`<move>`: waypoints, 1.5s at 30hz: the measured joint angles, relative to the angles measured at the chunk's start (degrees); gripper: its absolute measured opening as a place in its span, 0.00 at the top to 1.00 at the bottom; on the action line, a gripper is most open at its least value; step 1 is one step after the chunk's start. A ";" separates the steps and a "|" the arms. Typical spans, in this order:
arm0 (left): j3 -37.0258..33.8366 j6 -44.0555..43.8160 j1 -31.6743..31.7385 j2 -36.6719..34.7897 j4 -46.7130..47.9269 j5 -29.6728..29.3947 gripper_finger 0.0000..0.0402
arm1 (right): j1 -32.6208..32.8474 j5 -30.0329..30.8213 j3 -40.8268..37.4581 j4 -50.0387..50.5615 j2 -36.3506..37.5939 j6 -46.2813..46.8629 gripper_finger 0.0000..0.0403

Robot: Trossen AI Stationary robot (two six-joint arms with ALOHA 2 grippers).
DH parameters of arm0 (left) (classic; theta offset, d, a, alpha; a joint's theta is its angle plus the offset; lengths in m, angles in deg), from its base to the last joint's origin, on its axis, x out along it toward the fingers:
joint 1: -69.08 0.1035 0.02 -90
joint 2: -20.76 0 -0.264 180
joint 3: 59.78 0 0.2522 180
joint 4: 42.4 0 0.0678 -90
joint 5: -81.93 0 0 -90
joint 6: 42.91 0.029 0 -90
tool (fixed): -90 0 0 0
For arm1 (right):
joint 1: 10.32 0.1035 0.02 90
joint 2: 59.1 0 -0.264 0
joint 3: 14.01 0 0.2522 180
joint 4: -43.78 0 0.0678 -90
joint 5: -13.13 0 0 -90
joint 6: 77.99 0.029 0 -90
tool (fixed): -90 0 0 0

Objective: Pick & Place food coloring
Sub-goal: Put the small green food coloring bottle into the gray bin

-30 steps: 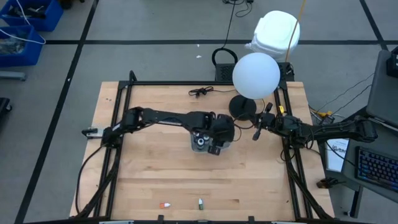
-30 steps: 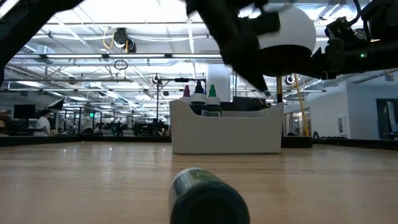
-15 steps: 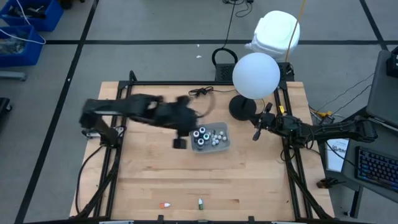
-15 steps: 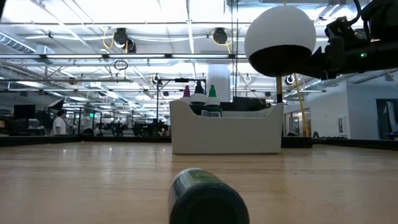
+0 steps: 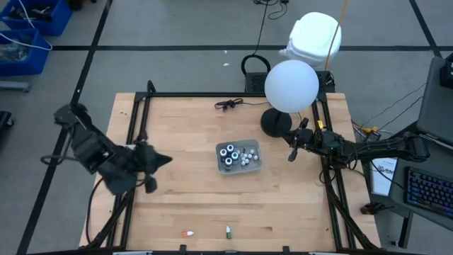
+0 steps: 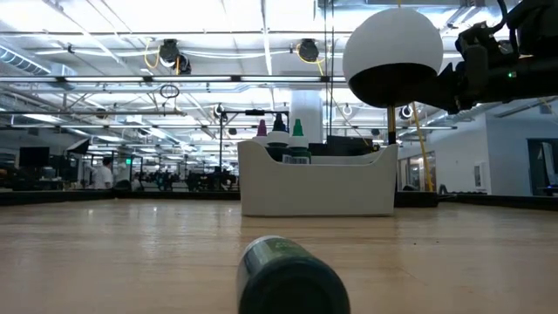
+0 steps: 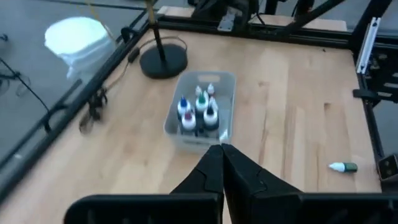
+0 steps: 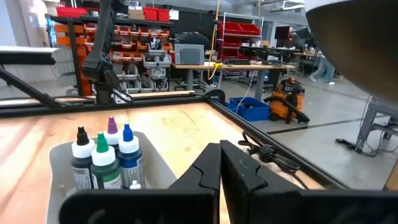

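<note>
You saw the left gripper (image 7: 221,163) closed and empty above the table (image 7: 292,118), the food coloring (image 7: 198,112) standing in its grey tray (image 7: 225,84), two small bottles (image 7: 342,167) lying apart.

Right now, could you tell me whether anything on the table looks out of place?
Yes. Two small bottles, one orange and one green, lie on their sides near the table's front edge, far from the grey tray where the other bottles stand upright.

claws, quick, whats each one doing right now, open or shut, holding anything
Left claw: shut, holding nothing, at the table's left edge, away from the tray.
Right claw: shut, holding nothing, waiting at the table's right edge.
</note>
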 joint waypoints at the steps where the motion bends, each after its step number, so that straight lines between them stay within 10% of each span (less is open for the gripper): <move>1: -4.21 -2.66 -1.86 -2.28 -1.07 -1.41 0.99 | 0.00 0.00 0.00 -0.04 0.00 0.53 1.00; 15: -46.79 10.94 -7.94 -34.56 -29.42 -16.36 0.99 | 0.00 0.02 -0.02 -0.90 0.02 1.35 1.00; 24: -67.08 54.78 0.36 -52.75 -75.93 9.60 0.99 | 0.00 0.01 -0.01 -2.81 0.02 0.26 1.00; 33: -72.65 55.69 13.12 -53.24 -75.94 28.69 0.99 | 0.02 -9.09 -0.02 -4.16 -0.07 -2.15 1.00; 45: -77.51 56.23 20.45 -53.28 -75.26 33.30 1.00 | 0.00 -8.06 -0.02 -4.59 -0.66 -2.84 1.00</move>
